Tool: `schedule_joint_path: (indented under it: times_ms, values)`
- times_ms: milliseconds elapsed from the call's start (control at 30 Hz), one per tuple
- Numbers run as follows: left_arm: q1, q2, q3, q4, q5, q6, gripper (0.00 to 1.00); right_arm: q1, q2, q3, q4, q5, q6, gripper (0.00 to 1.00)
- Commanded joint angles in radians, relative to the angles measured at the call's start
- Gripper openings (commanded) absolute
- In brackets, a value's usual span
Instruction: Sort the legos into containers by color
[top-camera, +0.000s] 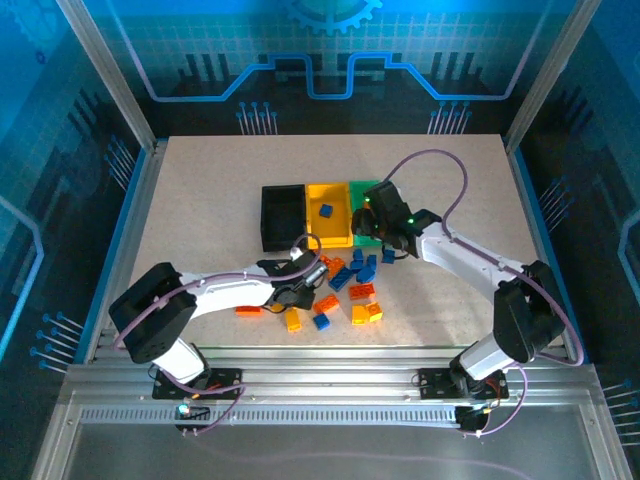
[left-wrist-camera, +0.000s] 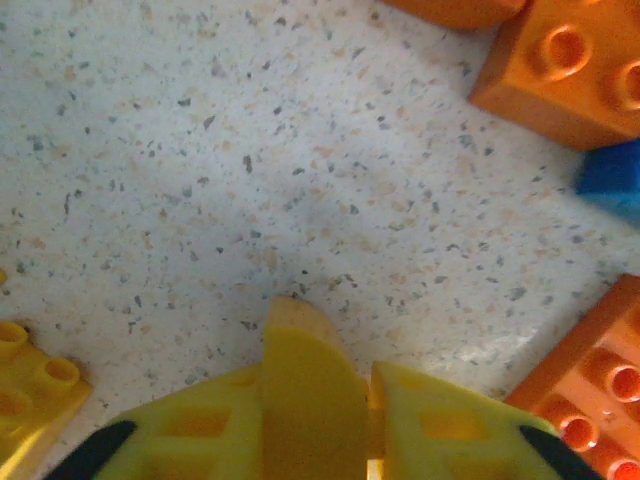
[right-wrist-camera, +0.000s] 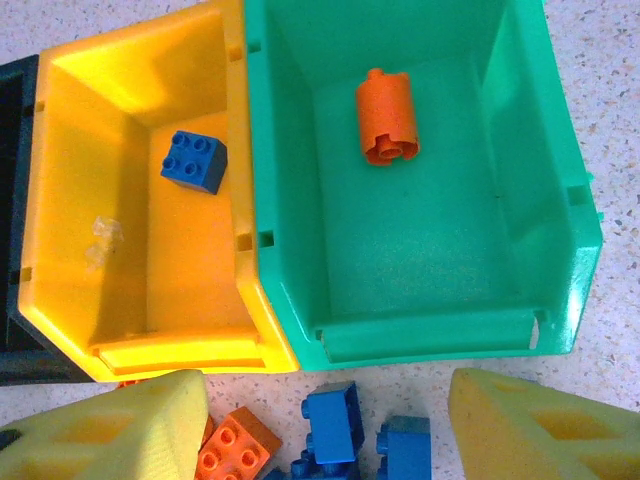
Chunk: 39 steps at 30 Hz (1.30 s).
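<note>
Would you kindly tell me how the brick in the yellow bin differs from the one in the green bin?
The blue brick in the yellow bin is square with four studs showing; the orange piece in the green bin is rounded, with a stud visible. Each lies alone in its bin.

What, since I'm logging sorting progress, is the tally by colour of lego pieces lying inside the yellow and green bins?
Blue square studded plastic brick, in the yellow plastic bin: 1
Orange round plastic piece, in the green plastic bin: 1
Total: 2
A pale fleck on the yellow bin's side wall is too unclear to count.
</note>
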Motion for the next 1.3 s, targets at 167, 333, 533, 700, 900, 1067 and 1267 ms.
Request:
schedule_joint_path:
  times_ms: [167, 333, 533, 700, 900, 1067, 1267]
  values:
    - [0.025, -0.222, 0.020, -0.030, -0.077, -0.018, 0.17, -0.011, -0.074, -0.056, 0.010, 0.006, 0.027, 0.66]
    - [0.215, -0.298, 0.090, -0.001, -0.014, -0.031, 0.18, 0.000, -0.103, -0.104, 0.015, -0.002, 0.034, 0.66]
    - [0.364, -0.102, 0.282, 0.032, -0.012, -0.005, 0.17, 0.005, -0.123, -0.159, 0.006, -0.008, 0.050, 0.66]
    - [0.452, 0.079, 0.411, 0.022, 0.006, -0.006, 0.15, 0.015, -0.172, -0.195, -0.012, -0.018, 0.047, 0.67]
    - [0.467, 0.214, 0.532, -0.043, 0.005, 0.004, 0.26, 0.021, -0.256, -0.256, -0.044, -0.048, 0.031, 0.68]
    - [0.466, 0.215, 0.550, -0.043, 0.041, -0.006, 0.59, 0.023, -0.314, -0.295, -0.068, -0.089, 0.015, 0.70]
    - [0.459, 0.080, 0.516, -0.020, 0.118, -0.035, 0.93, 0.060, -0.319, -0.306, -0.048, -0.218, -0.068, 0.72]
